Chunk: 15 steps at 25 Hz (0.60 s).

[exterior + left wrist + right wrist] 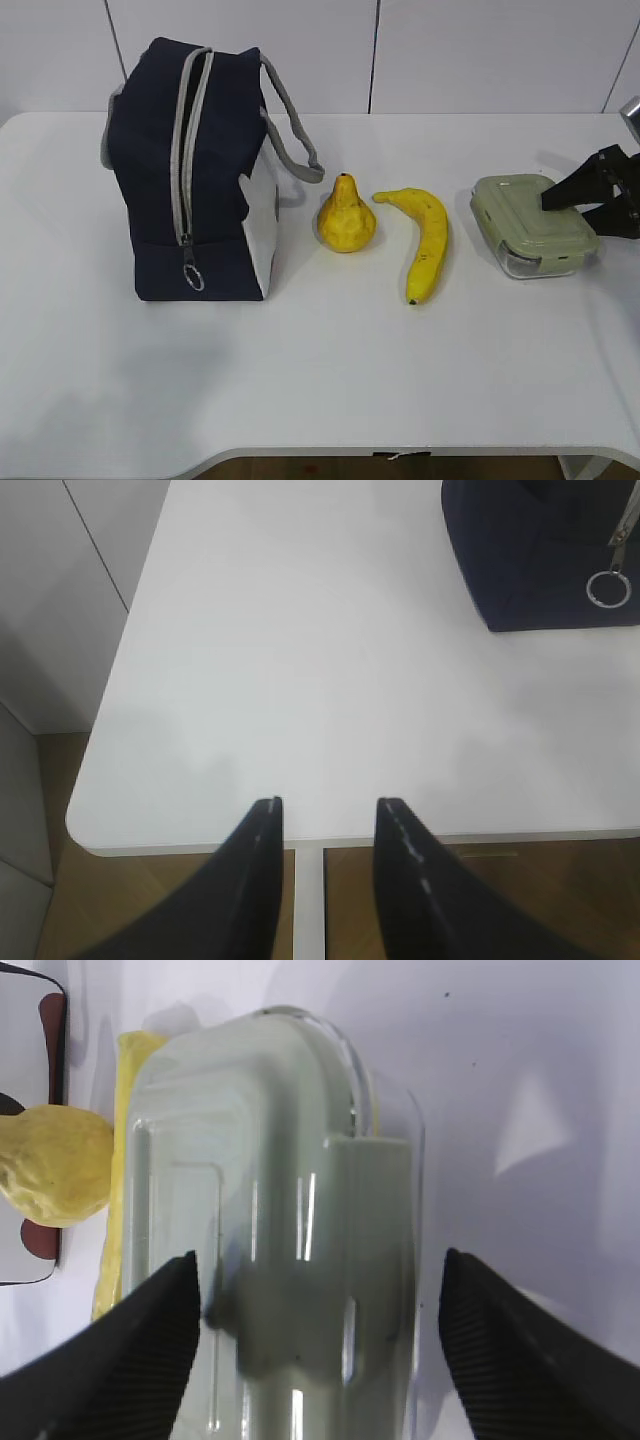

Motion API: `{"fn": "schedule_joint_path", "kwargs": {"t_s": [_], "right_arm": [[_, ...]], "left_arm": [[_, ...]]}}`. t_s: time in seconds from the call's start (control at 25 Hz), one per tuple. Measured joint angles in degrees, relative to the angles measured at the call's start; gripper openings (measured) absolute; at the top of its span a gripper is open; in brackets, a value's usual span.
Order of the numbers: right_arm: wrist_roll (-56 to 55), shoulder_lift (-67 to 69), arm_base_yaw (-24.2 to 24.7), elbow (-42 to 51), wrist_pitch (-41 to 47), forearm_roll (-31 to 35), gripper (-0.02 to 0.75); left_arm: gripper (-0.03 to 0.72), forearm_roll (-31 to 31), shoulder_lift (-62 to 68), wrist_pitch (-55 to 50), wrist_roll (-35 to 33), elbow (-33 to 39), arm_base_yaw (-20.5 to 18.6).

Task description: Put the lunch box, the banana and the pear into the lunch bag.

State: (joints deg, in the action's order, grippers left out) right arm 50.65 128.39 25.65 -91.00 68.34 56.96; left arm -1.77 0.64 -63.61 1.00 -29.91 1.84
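The navy lunch bag (190,170) stands upright at the left, its ring pull (193,278) hanging at the low end of the grey zipper. To its right lie the yellow pear (346,220), the banana (425,240) and the green-lidded lunch box (520,215). My right gripper (565,205) hovers over the box's right end. In the right wrist view it (320,1255) is open, with its fingers on either side of the lunch box (270,1160). The pear (55,1165) and banana (125,1080) show beyond. My left gripper (330,802) is open and empty over the table's front left edge, with the bag (540,550) far off.
The white table (320,380) ends in a rounded front left corner (85,830), with wood floor below it. White wall panels (450,50) close off the back. Grey bag handles (295,140) droop toward the pear.
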Motion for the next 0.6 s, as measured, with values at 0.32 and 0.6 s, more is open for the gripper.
{"fn": "schedule_joint_path", "kwargs": {"t_s": [0.32,0.6], "right_arm": [[-0.1,0.1,0.0,0.0,0.0,0.0,0.542],[-0.3,0.2,0.0,-0.1,0.0,0.3,0.484]], "left_arm": [[0.241,0.0,0.0,0.0,0.0,0.0,0.0],[0.241,0.0,0.0,0.0,0.0,0.0,0.0]]}}
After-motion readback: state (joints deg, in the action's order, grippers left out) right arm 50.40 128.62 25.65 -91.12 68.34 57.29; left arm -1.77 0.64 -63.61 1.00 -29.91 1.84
